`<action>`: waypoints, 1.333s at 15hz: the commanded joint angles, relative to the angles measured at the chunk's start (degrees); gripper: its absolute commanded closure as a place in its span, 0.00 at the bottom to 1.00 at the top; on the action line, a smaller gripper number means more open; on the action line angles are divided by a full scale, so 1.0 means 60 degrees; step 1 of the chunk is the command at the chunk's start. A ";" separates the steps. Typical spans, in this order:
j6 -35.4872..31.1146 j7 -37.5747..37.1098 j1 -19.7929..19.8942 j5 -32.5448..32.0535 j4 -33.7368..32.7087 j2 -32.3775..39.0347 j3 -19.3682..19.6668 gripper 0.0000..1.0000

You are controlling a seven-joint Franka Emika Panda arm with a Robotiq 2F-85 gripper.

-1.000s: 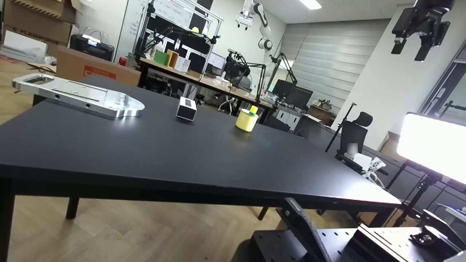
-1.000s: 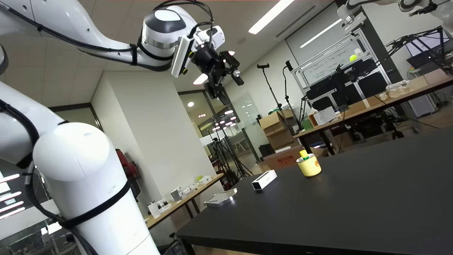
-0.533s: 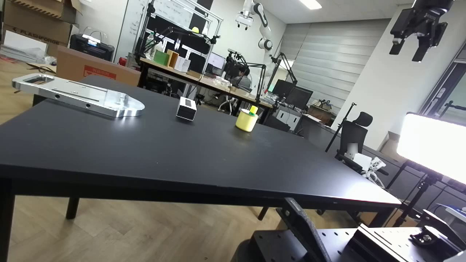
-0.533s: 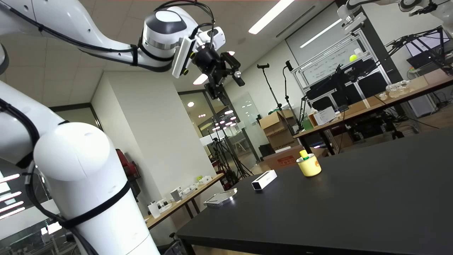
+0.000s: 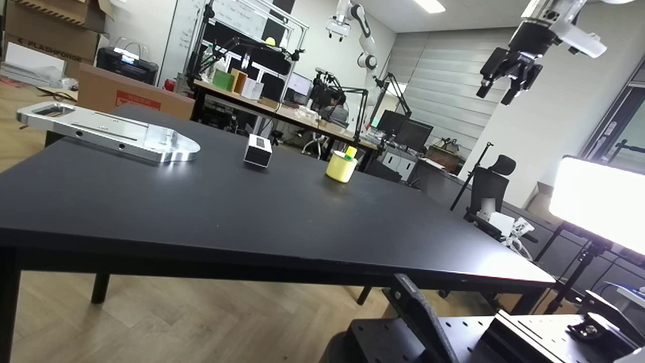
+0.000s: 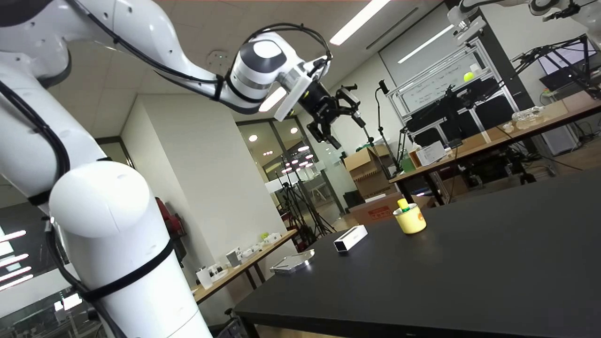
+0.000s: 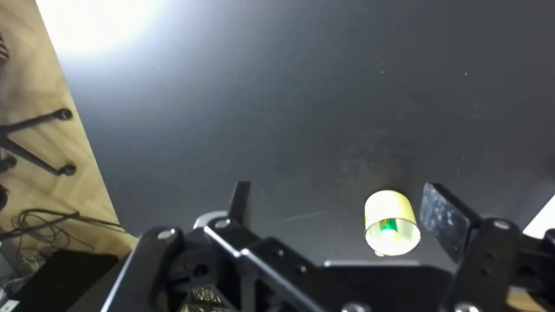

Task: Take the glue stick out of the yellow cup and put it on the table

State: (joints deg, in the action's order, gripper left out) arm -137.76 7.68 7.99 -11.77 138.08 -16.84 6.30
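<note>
The yellow cup (image 5: 340, 169) stands upright on the black table (image 5: 227, 212), and it shows in both exterior views (image 6: 411, 222). The glue stick (image 5: 351, 151) stands in it, its yellow-green end above the rim, with a green band below (image 6: 403, 204). My gripper (image 5: 495, 95) is open and empty, high above the table and well apart from the cup; it also shows in an exterior view (image 6: 348, 133). In the wrist view the cup (image 7: 387, 204) and the glue stick (image 7: 388, 224) appear between the fingertips, nearer the right finger (image 7: 444, 219).
A black-and-white box (image 5: 258, 150) lies on the table beside the cup. A silver metal plate (image 5: 108, 132) lies farther along the table. A bright lamp (image 5: 599, 204) stands at the table's end. A black mounting plate (image 5: 403, 338) shows near the table's edge.
In the last half second my arm has swung over toward the table and cup: leftward in an exterior view, rightward and lower in an exterior view. The cup and glue stick have not moved.
</note>
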 commanded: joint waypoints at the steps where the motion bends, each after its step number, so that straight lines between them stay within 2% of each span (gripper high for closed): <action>1: -0.1179 0.0913 -0.0563 0.1066 -0.1425 0.2197 0.0177 0.00; 3: -0.1217 0.1981 -0.0882 0.2410 -0.2222 0.3224 0.0036 0.00; 5: -0.0539 0.2789 -0.0932 0.3359 -0.3123 0.4053 -0.0327 0.00; 6: -0.1182 0.2160 -0.0746 0.2687 -0.1977 0.3185 -0.0262 0.00; 8: -0.1218 0.2242 -0.0755 0.2789 -0.2259 0.3619 -0.0420 0.00; 17: -0.1227 0.2255 -0.0673 0.2778 -0.2103 0.3388 -0.0352 0.00; 20: -0.1436 0.2939 -0.0574 0.2832 -0.3131 0.4289 -0.0359 0.00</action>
State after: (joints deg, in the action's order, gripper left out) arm -146.09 22.87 3.44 5.17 125.10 4.16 4.69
